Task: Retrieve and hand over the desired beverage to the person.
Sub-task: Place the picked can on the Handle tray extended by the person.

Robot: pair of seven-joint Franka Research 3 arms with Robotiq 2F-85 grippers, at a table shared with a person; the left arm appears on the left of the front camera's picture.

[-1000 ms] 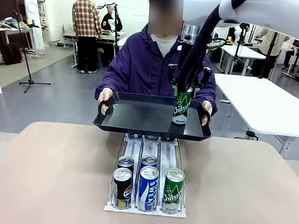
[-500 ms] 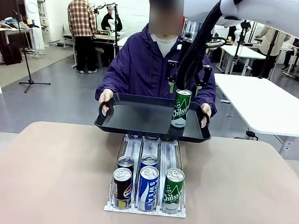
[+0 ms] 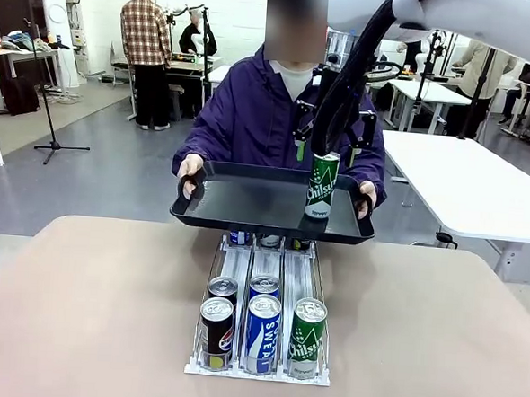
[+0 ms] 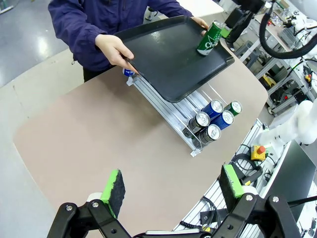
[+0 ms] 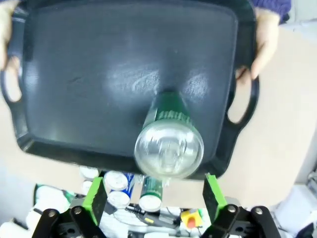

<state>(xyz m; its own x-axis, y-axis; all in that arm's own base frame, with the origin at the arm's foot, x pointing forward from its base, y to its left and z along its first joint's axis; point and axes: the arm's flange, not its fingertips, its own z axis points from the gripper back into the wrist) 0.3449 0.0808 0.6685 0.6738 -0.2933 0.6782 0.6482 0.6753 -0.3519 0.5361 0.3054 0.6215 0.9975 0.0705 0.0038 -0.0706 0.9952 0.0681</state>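
Green can (image 3: pixel 322 184) is standing upright on the black tray (image 3: pixel 238 204) the person (image 3: pixel 252 117) is holding level to receive it; right fingers (image 5: pixel 95 197) are hanging spread, gripping nothing; left fingers (image 4: pixel 114 184) are idling open above the counter (image 4: pixel 99 144).

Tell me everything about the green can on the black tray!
The green can is tall and slim, shiny metal by its look, with white lettering and a silver top. It stands upright near the right end of the black tray that the person holds above the table, resting on the tray floor. The right gripper hangs open over it, pads either side, not touching.
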